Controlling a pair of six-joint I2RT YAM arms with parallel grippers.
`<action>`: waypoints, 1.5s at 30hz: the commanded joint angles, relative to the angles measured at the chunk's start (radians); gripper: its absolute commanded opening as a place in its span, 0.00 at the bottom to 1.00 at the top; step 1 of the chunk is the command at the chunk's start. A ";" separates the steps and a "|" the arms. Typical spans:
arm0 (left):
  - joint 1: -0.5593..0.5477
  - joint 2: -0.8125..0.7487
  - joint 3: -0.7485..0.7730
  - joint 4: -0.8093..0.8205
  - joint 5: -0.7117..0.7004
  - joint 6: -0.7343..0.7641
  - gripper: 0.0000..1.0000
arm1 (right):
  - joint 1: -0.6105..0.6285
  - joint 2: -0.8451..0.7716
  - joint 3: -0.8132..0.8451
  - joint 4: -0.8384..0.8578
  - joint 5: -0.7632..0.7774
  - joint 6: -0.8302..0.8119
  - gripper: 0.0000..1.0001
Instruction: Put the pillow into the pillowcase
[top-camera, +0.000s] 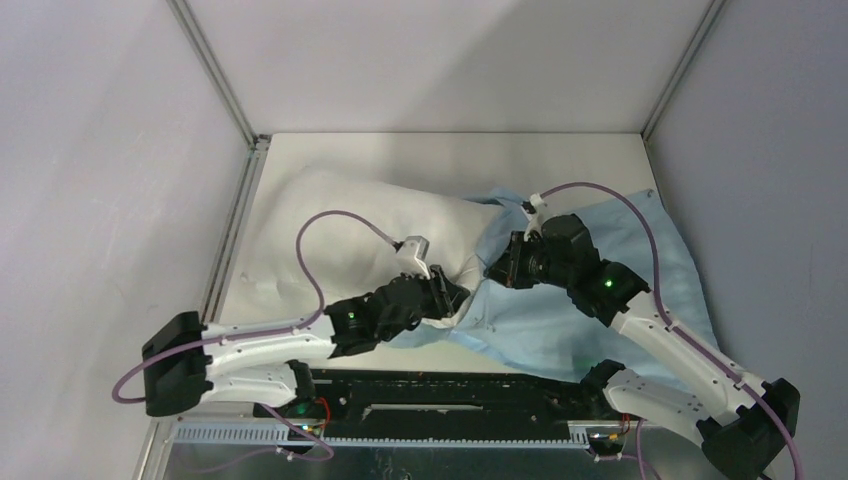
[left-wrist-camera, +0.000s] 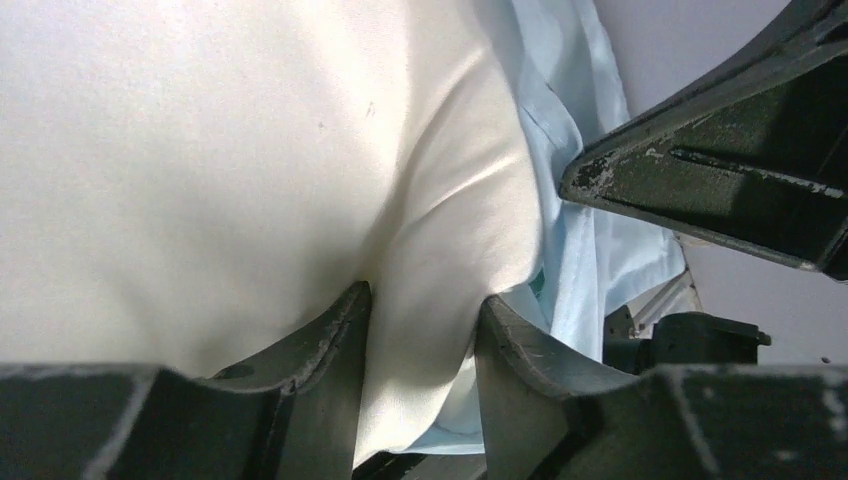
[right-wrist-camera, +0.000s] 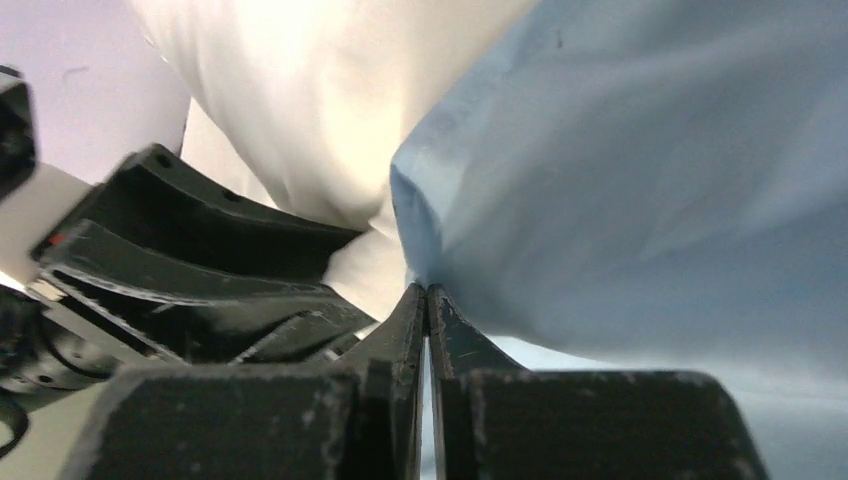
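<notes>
The cream pillow (top-camera: 340, 230) lies on the left half of the table, its right end meeting the mouth of the light blue pillowcase (top-camera: 670, 250) spread to the right. My left gripper (top-camera: 455, 297) is at the pillow's near right corner. Its jaws stand apart in the left wrist view, open (left-wrist-camera: 425, 300), with a fold of pillow (left-wrist-camera: 200, 150) bulging between the fingers and pillowcase (left-wrist-camera: 580, 240) just behind. My right gripper (top-camera: 497, 268) is shut (right-wrist-camera: 427, 290) on the edge of the pillowcase (right-wrist-camera: 650, 180), right beside the pillow (right-wrist-camera: 320, 90).
Grey walls with aluminium frame posts (top-camera: 235, 100) close in the table (top-camera: 450, 160) on three sides. A black rail (top-camera: 450, 390) runs along the near edge between the arm bases. The two grippers are close to each other at the pillowcase mouth.
</notes>
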 joint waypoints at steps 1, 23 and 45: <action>0.049 -0.087 0.079 -0.158 -0.044 0.058 0.47 | 0.013 -0.001 0.044 -0.029 0.048 -0.059 0.07; 0.405 0.018 0.504 -0.556 0.124 0.376 0.92 | -0.082 0.145 0.297 -0.153 0.227 -0.171 0.68; 0.459 0.224 0.416 -0.476 0.168 0.359 0.56 | -0.121 0.565 0.486 -0.088 0.471 -0.237 0.53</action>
